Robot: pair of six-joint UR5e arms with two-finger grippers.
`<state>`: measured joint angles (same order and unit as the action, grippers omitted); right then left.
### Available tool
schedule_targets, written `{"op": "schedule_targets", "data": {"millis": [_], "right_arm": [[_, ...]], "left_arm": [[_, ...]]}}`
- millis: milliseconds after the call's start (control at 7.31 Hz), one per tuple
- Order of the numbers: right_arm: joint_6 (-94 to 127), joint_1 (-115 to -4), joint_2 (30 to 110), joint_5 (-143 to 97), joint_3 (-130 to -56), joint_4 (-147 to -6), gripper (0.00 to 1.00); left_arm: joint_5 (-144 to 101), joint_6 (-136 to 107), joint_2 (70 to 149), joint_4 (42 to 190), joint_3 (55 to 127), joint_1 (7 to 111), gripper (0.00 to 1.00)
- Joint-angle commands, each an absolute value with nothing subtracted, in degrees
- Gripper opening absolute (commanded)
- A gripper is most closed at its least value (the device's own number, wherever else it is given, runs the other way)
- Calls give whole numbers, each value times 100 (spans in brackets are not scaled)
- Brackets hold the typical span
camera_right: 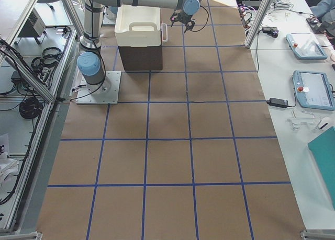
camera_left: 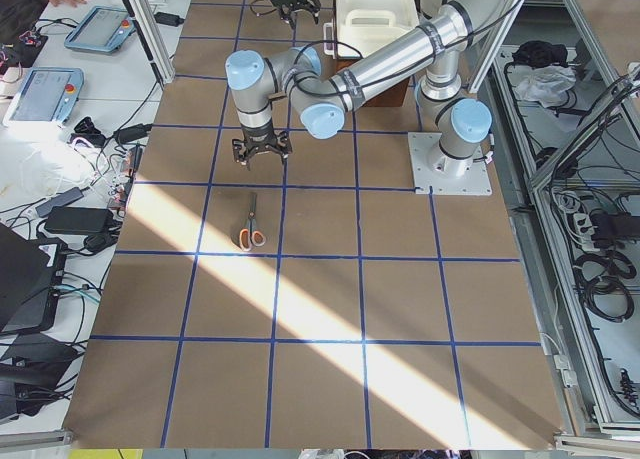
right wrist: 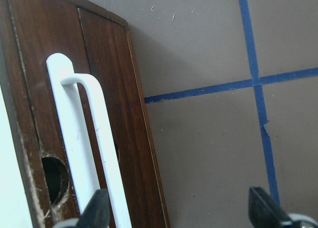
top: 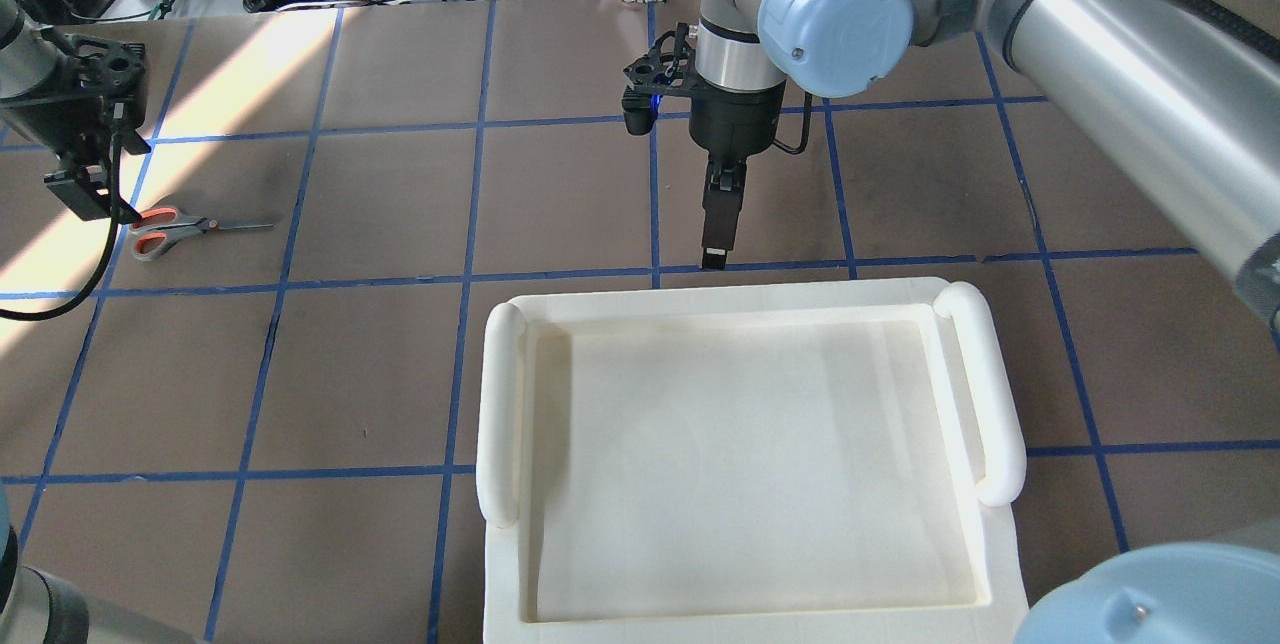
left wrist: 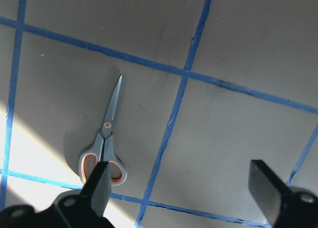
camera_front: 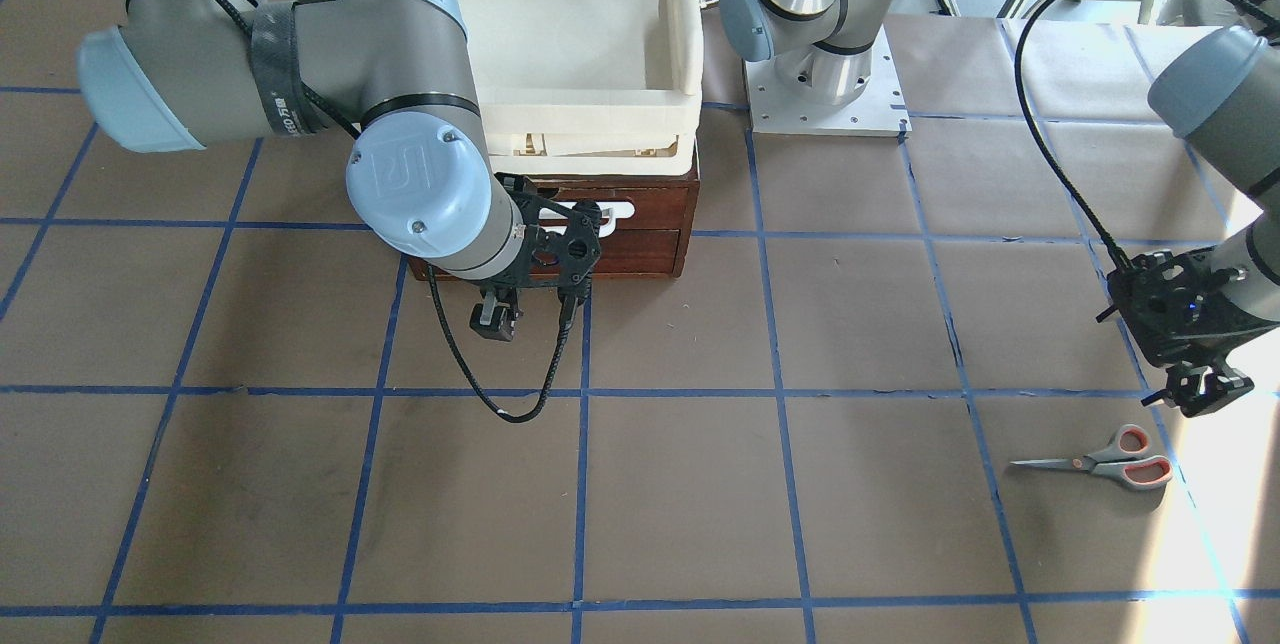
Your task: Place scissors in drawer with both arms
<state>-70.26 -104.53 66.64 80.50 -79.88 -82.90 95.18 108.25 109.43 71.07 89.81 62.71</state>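
Reading your feeds: scissors point(camera_front: 1100, 461) lie flat on the brown table point(camera_front: 700, 484), blades closed, well apart from the drawer point(camera_front: 640, 224). Left gripper point(left wrist: 181, 188) hangs above them, jaws wide, nothing held. In your left wrist view the orange-looped grips sit just beside 1 finger point(left wrist: 99, 186). Right gripper point(right wrist: 179, 210) faces the drawer front, jaws wide too, 1 fingertip point(right wrist: 98, 210) overlapping the white bar handle point(right wrist: 79, 133); contact, can't tell. Drawer looks shut, with the cream tray point(camera_front: 690, 44) sitting on top of its cabinet.
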Motion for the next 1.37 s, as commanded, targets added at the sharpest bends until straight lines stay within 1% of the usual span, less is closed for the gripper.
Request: {"op": "schedule_targets", "data": {"millis": [0, 410, 684, 1231], "right_arm": [[-7506, -10670, 6469, 8235, -7945, -8183, 98], [-7506, -10679, 6442, 8165, -8085, -7990, 99], [-7497, -10687, 6416, 8165, -8112, -8042, 98], [-7541, -10696, 6416, 8165, -8288, -8147, 95]], "left_arm": [[9492, 11503, 11459, 6656, 8948, 6048, 100], [9283, 11742, 12083, 6180, 8886, 5898, 100], [9246, 12128, 12382, 5768, 8868, 5845, 96], [9220, 12173, 12717, 5458, 8868, 5818, 95]]}}
